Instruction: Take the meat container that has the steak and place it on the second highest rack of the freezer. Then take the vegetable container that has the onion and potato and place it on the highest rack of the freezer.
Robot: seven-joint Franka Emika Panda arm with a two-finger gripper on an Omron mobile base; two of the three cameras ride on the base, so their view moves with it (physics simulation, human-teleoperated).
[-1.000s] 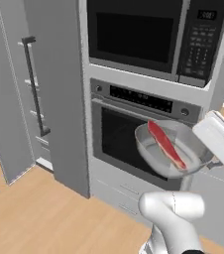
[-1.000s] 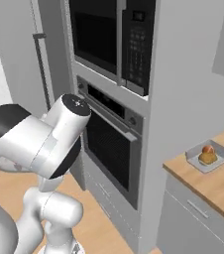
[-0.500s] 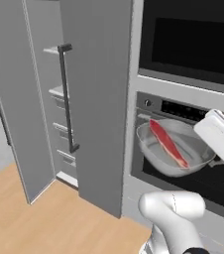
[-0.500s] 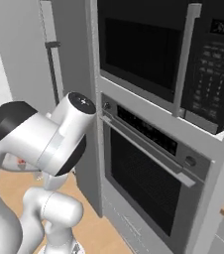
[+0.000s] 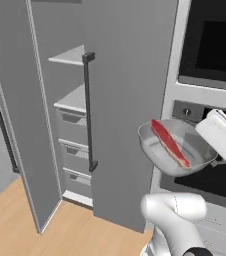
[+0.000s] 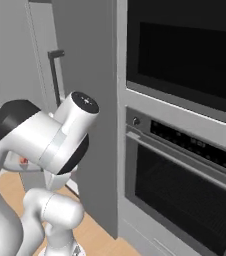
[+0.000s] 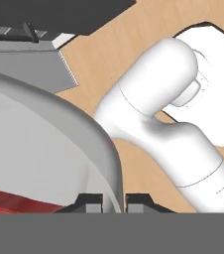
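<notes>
Red steak (image 5: 169,143) lies in the grey container (image 5: 157,155), which hangs in the air before the oven (image 6: 185,185), just right of the open freezer (image 5: 75,105). The pincer (image 7: 114,202) is clamped narrow on the container's rim, one fingertip (image 7: 91,201) on each side of the wall. The step in hand looks like carrying it to the second highest rack (image 5: 72,100). To do it well: keep the bowl level so the meat does not slide, swing it left past the door handle (image 5: 89,112) without brushing it, enter between the two upper racks, and set it flat before letting go
</notes>
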